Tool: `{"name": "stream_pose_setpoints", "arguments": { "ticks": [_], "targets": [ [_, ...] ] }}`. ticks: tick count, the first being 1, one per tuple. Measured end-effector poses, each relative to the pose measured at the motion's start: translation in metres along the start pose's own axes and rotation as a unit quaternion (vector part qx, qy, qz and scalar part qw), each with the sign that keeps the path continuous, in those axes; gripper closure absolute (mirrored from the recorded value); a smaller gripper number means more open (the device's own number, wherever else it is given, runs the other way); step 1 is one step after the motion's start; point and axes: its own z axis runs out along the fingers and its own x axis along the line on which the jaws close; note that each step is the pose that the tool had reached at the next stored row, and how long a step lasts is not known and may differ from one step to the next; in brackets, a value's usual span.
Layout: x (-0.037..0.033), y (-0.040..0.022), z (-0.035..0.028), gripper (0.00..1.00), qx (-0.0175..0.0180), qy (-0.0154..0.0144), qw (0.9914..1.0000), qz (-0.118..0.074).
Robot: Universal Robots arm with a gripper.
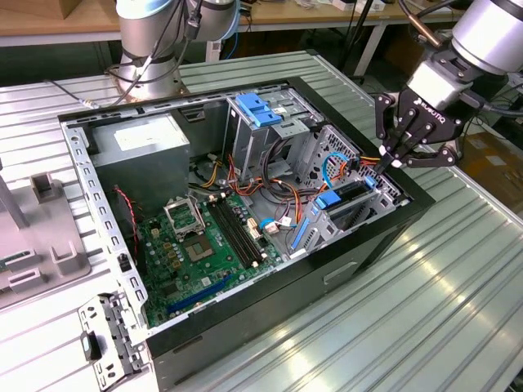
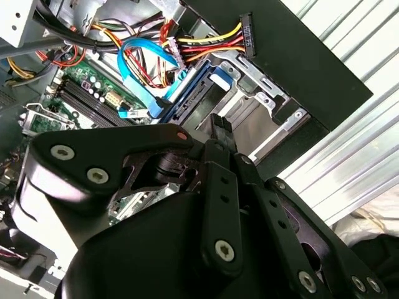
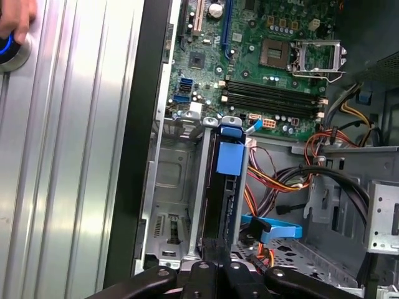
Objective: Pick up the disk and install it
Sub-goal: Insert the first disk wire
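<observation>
The disk (image 1: 353,202) stands on edge in the drive cage at the case corner on the exterior view's right, with a blue tab at its end. Both wrist views show it as a dark slab (image 3: 219,205) between metal cage walls, its blue side rail (image 2: 187,99) beside it. My gripper (image 1: 384,163) hangs over the far end of the disk. Its black fingers (image 2: 219,128) are shut together with nothing between them. The tips sit right at the disk's upper edge (image 3: 221,252); I cannot tell whether they touch it.
The open computer case (image 1: 392,237) lies on a ribbed metal table. Inside are a motherboard (image 1: 196,245), a grey power supply (image 1: 139,151), a bare blue bracket (image 1: 260,108) and loose coloured cables (image 2: 206,43). A hand (image 3: 12,18) rests on a blue-lit button beside the case.
</observation>
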Motion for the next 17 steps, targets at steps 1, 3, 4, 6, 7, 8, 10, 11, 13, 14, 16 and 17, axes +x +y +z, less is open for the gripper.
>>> {"name": "stream_pose_setpoints", "arguments": {
  "ticks": [1,3,4,6,7,8,10,11,13,14,16,17],
  "targets": [
    [0.0000,0.0000,0.0000,0.89,-0.0003,0.0001,0.99999,-0.003],
    [0.0000,0.0000,0.0000,0.89,-0.0010,0.0003,0.99995,-0.010],
    [0.0000,0.0000,0.0000,0.89,-0.0013,0.0004,0.99991,-0.014],
    [0.0000,0.0000,0.0000,0.89,-0.0019,0.0006,0.99982,-0.019],
    [0.0000,0.0000,0.0000,0.89,-0.0020,0.0006,0.99977,-0.021],
    [0.0000,0.0000,0.0000,0.89,-0.0024,0.0008,0.99969,-0.025],
    [0.0000,0.0000,0.0000,0.89,-0.0030,0.0009,0.99951,-0.031],
    [0.0000,0.0000,0.0000,0.89,-0.0032,0.0010,0.99944,-0.033],
    [0.0000,0.0000,0.0000,0.89,-0.0043,0.0014,0.99901,-0.044],
    [0.0000,0.0000,0.0000,0.89,-0.0048,0.0015,0.99878,-0.049],
    [0.0000,0.0000,0.0000,0.89,-0.0058,0.0019,0.99818,-0.060],
    [0.0000,0.0000,0.0000,0.89,-0.0062,0.0020,0.99791,-0.064]
  ]
}}
